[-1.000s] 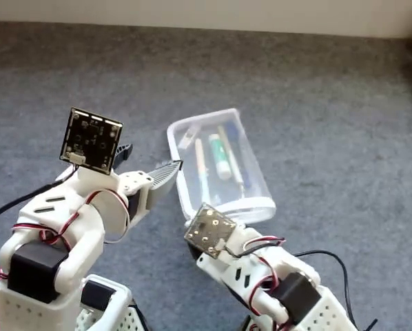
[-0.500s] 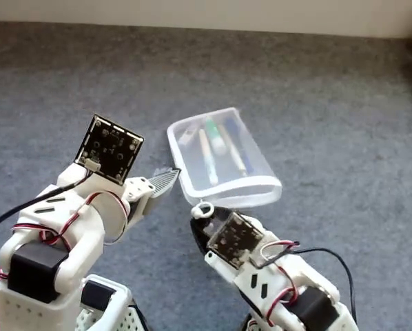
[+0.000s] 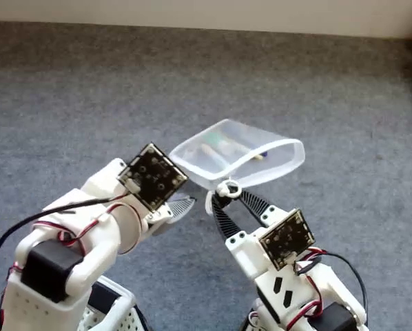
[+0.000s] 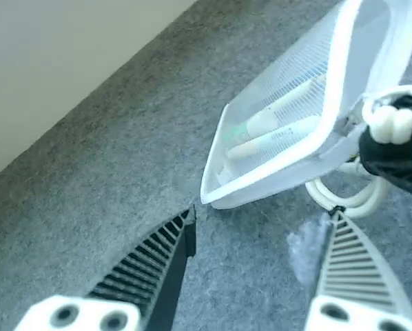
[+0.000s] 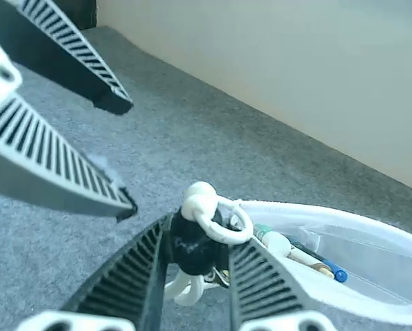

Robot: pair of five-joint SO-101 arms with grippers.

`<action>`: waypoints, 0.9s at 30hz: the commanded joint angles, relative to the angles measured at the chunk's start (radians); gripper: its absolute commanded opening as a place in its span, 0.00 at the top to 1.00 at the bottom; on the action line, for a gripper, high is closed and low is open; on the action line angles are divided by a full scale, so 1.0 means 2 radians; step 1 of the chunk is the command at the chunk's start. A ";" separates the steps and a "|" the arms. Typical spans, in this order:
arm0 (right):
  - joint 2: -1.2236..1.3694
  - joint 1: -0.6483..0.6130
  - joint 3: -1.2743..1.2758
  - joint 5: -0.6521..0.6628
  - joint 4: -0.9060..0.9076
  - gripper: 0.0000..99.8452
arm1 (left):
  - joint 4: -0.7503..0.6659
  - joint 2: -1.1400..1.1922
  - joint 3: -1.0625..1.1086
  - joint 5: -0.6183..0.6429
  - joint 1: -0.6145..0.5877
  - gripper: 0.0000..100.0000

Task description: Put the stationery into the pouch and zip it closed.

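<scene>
Grey carpet (image 3: 89,89) lies under the mesh pouch (image 3: 261,155), at one o'clock from my right gripper (image 3: 227,198), pens (image 4: 275,127) inside. My left gripper (image 4: 262,215) stands spread at nine o'clock; it should pin the pouch corner while the right, pinching the zip pull (image 5: 192,238), draws steadily

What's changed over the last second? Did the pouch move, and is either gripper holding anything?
The right gripper, shut on the zip pull cord, has shifted rightward, and the pouch has swung round to lie crosswise. The left gripper has moved in toward the right one, open and clear of the pouch. The stationery stays inside.
</scene>
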 commanded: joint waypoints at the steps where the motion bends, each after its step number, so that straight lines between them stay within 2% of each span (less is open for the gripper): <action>1: -0.010 0.016 -0.038 -0.005 -0.002 1.00 | -0.032 -0.001 0.023 -0.005 0.028 0.72; 10: -0.010 0.016 -0.034 -0.005 -0.002 1.00 | -0.178 -0.001 0.133 -0.005 0.032 0.72; 20: -0.009 0.016 -0.034 -0.005 -0.003 1.00 | -0.233 0.000 0.159 -0.005 0.053 0.72; 27: -0.009 0.016 -0.033 -0.002 -0.003 1.00 | -0.360 0.000 0.248 -0.005 0.055 0.72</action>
